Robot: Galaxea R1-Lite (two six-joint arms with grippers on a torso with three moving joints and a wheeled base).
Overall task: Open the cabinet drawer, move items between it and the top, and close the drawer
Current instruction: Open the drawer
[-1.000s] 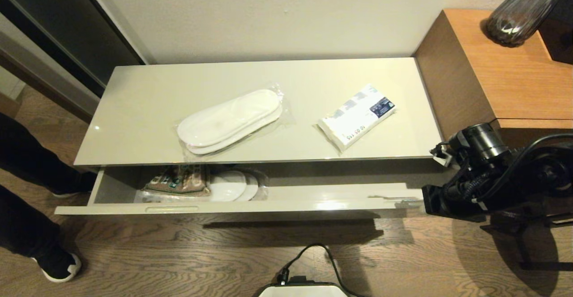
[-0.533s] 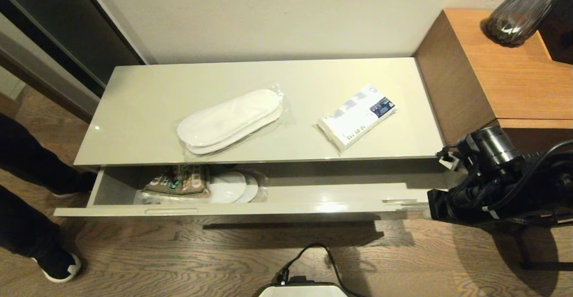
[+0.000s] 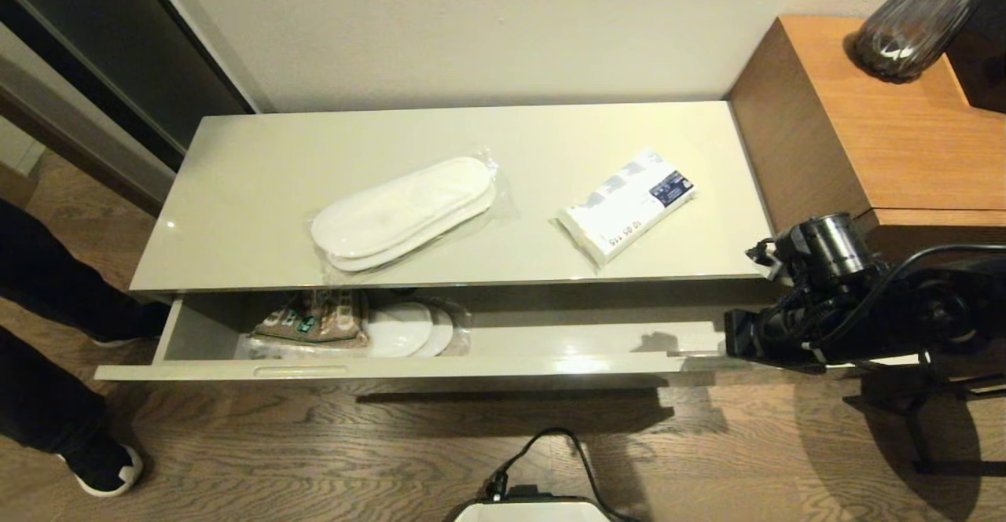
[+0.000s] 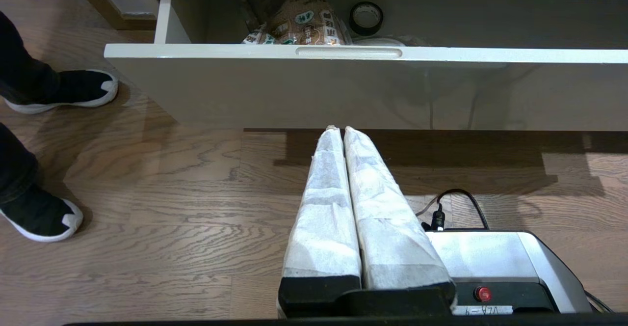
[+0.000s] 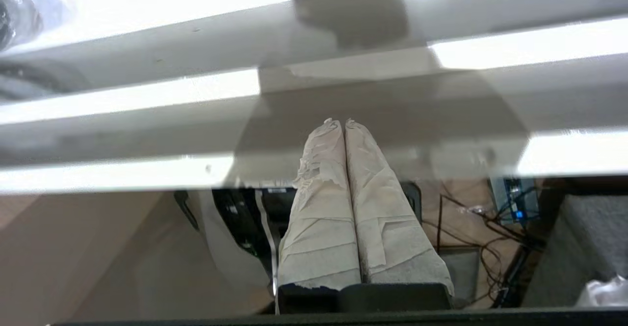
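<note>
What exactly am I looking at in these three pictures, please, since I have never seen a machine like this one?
It is a two-armed robot, filmed by its own cameras. One camera sits on its head and looks down at a low cabinet; one sits on each wrist, behind the fingers.

On the cabinet top lie wrapped white slippers and a tissue pack. The drawer stands open; inside are a brown packet, more white slippers and, in the left wrist view, a black ring.

The right gripper, fingers shut and holding nothing, is at the drawer's right end. The left gripper, also shut and empty, is parked low in front of the drawer front, near the robot's base.
</note>
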